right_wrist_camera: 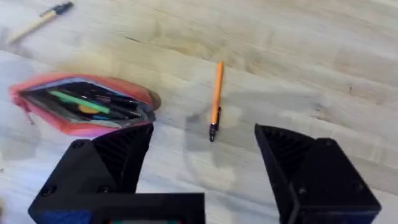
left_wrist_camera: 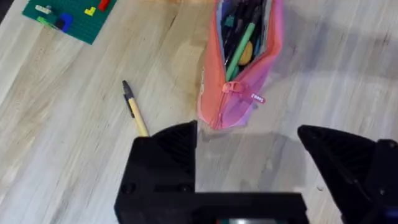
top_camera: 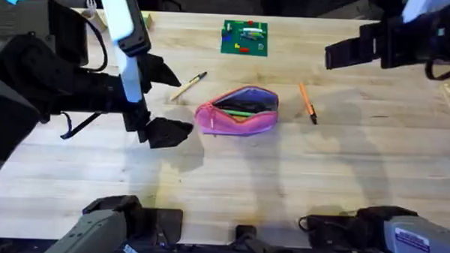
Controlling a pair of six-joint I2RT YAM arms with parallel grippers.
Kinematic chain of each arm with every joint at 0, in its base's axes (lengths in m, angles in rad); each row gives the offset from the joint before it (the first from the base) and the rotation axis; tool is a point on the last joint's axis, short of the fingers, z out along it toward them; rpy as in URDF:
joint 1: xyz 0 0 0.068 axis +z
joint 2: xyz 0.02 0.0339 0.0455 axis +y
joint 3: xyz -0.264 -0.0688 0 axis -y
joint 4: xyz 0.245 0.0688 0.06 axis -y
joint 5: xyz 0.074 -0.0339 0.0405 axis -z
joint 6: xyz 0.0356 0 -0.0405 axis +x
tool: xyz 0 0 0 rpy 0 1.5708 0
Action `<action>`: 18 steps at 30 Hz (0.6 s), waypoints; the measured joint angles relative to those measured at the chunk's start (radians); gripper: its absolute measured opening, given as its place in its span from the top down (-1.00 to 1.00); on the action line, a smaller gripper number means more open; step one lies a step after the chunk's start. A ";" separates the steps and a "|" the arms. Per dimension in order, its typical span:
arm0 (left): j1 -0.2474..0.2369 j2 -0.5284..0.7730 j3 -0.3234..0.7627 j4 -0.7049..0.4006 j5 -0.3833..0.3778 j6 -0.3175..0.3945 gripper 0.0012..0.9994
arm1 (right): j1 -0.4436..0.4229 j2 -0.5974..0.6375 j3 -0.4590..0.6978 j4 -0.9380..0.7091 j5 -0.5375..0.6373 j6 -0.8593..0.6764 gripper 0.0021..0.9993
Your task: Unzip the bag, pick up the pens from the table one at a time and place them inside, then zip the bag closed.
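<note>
Both grippers, left (left_wrist_camera: 249, 149) and right (right_wrist_camera: 205, 155), gape empty either side of unzipped bag (top_camera: 237, 110) holding green pen (left_wrist_camera: 239, 43), dark pens.

Dark floor beyond far table edge; small green board (top_camera: 244, 37) with coloured pieces.

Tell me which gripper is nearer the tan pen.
Left. The left gripper hangs just beside the tan pen, at the bag's left end. The right gripper is far across, beyond the orange pen.
</note>
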 joint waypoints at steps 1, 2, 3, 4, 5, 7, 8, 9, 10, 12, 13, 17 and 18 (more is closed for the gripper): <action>0.000 0.000 0.000 0.000 0.000 0.000 -0.99 | 0.000 0.012 0.000 0.000 0.004 0.000 -1.00; 0.000 0.000 0.000 0.000 0.000 0.000 -0.99 | 0.000 0.025 0.000 0.000 0.008 0.000 -1.00; 0.000 0.000 0.000 0.000 0.000 0.000 -0.99 | 0.000 0.036 0.000 0.000 0.009 0.000 -1.00; 0.000 0.000 0.000 0.000 0.000 0.000 -0.99 | 0.000 0.048 0.000 0.000 0.012 0.000 -1.00; 0.000 0.000 0.000 0.000 0.000 0.000 -0.99 | 0.000 0.057 0.000 0.000 0.012 0.000 -1.00; 0.000 0.000 0.000 0.000 0.000 0.000 -0.99 | 0.000 0.078 0.000 0.001 0.013 0.005 -1.00; 0.000 0.000 0.000 0.000 0.000 0.000 -0.99 | 0.000 0.086 -0.001 0.004 0.013 0.009 -1.00; 0.000 0.000 0.000 0.000 0.000 0.000 -0.99 | 0.000 0.094 -0.004 0.010 0.013 0.016 -1.00; 0.000 0.000 0.000 0.000 0.000 0.000 -0.99 | 0.000 0.100 -0.011 0.022 0.013 0.022 -1.00; 0.000 0.000 0.000 0.000 0.000 0.000 -0.99 | 0.000 0.109 -0.032 0.039 0.013 0.030 -1.00; 0.000 0.000 0.000 0.000 0.000 0.000 -0.99 | 0.000 0.115 -0.048 0.049 0.013 0.033 -1.00; 0.000 0.000 0.000 0.000 0.000 0.000 -0.99 | 0.000 0.143 -0.124 0.106 0.017 0.042 -1.00; 0.000 0.000 0.000 0.000 0.000 0.000 -0.99 | 0.000 0.150 -0.139 0.120 0.019 0.044 -1.00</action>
